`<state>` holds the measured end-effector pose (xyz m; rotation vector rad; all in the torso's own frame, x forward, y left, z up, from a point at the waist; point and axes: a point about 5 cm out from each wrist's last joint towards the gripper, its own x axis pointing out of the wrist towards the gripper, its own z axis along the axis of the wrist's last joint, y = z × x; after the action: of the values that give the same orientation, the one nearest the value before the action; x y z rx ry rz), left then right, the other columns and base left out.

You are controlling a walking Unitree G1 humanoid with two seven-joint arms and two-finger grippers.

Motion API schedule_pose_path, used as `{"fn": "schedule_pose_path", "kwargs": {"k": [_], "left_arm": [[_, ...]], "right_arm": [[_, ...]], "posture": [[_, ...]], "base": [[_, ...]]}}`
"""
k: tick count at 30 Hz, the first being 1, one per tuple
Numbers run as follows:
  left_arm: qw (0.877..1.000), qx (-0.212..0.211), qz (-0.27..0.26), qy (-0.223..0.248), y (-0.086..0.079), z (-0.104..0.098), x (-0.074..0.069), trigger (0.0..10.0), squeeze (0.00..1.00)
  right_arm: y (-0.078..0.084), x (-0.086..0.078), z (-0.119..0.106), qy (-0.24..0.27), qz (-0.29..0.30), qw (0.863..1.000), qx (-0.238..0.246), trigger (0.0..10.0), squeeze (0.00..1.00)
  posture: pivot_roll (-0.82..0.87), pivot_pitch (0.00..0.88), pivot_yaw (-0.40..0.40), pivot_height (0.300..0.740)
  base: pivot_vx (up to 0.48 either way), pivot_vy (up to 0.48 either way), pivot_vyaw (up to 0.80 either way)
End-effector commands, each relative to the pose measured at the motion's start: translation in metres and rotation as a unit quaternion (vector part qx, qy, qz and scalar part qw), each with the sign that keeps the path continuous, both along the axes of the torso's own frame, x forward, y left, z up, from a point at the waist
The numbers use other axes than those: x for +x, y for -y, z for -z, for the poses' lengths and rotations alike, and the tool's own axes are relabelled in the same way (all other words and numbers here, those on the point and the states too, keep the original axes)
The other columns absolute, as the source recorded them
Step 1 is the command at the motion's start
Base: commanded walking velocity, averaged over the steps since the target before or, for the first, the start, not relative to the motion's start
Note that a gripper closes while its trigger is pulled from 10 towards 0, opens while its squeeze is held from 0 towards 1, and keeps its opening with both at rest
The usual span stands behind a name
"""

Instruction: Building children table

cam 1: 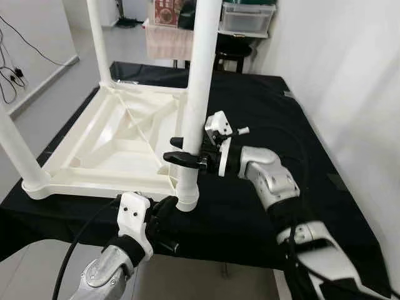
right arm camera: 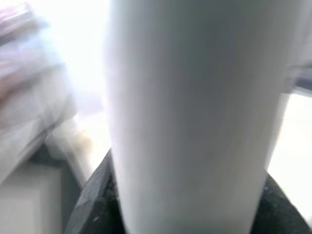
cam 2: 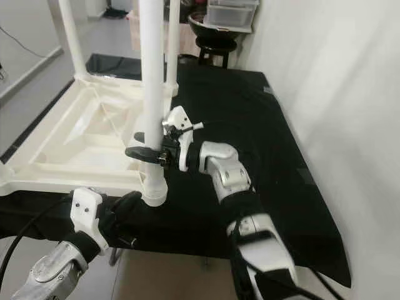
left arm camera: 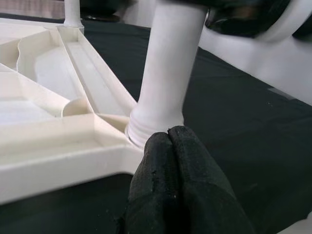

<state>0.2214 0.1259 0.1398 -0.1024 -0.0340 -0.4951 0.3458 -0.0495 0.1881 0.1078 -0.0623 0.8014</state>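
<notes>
White plastic made up the upturned child's table top (cam 1: pixel 119 147), which lay ribbed side up on a black cloth (cam 1: pixel 269 119) spread over a work surface, with legs standing up from its corners. The near right leg (cam 1: pixel 201 81) rose from its corner socket (cam 1: pixel 186 199) at the cloth's front edge. The right gripper (cam 1: pixel 185 150) reached in from the robot's right and clasped this leg partway up, one black finger on each side. Its wrist view added a blurred close look at the pale tube, dark finger pads (right arm camera: pixel 92 200) pressing its flanks. The left gripper (cam 1: pixel 164 209) sat low at the table's front corner, beside the leg's base. Its wrist view showed what the head views hid: both fingertips (left arm camera: pixel 170 146) pressed together with nothing between them, their tips at the threaded collar (left arm camera: pixel 146 129) where leg met socket. A stool (cam 1: pixel 231 47) and a clear storage bin (cam 1: pixel 247 15) stood beyond the cloth.
</notes>
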Motion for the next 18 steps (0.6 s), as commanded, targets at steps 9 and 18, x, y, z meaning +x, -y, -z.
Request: {"fn": "schedule_pose_path", "kwargs": {"k": [9,18], "left_arm": [[1.000,0.001,0.002,-0.006,-0.002,0.002,0.001,10.0,0.00],[1.000,0.001,-0.004,-0.007,-0.001,0.004,0.003,10.0,0.00]], "right_arm": [[0.004,-0.024,0.045,-0.080,0.113,0.987,-0.083,0.0,0.00],[-0.008,-0.024,0.037,-0.091,-0.015,0.994,-0.061,10.0,1.00]], "posture": [[0.03,0.051,-0.080,0.740],[0.05,0.030,-0.089,0.740]], "base": [[0.000,0.000,0.00],[0.000,0.000,0.00]]}}
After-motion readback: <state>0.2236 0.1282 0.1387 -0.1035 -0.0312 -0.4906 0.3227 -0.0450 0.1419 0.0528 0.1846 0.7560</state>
